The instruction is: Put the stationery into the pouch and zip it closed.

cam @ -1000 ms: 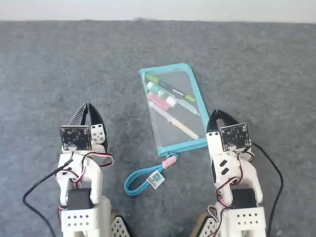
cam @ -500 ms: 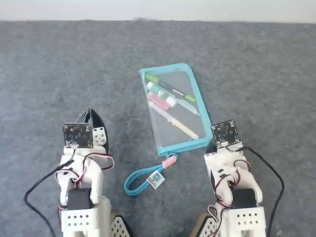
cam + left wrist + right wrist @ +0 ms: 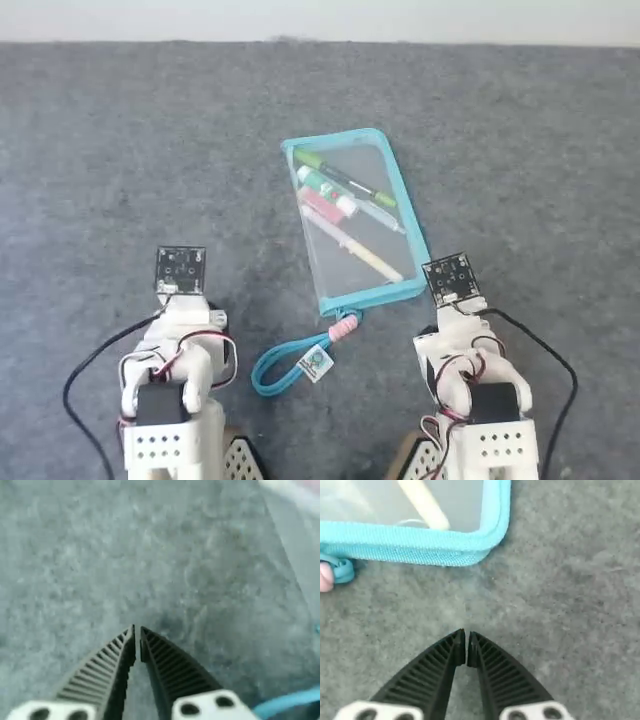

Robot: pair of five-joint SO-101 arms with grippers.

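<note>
The pouch point(image 3: 420, 545) runs off the right wrist view's edge, its cream pen point(image 3: 422, 502) cut short, and the blue strap point(image 3: 287, 704) is blurred in the left wrist view.

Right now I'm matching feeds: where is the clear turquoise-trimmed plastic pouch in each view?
High view: clear turquoise-trimmed plastic pouch, lying at the centre.
Left wrist view: probably the blurred pale sheet at the edge.
Right wrist view: its corner just beyond the shut jaws.
Shared landmark: grey felt table cover.
</note>
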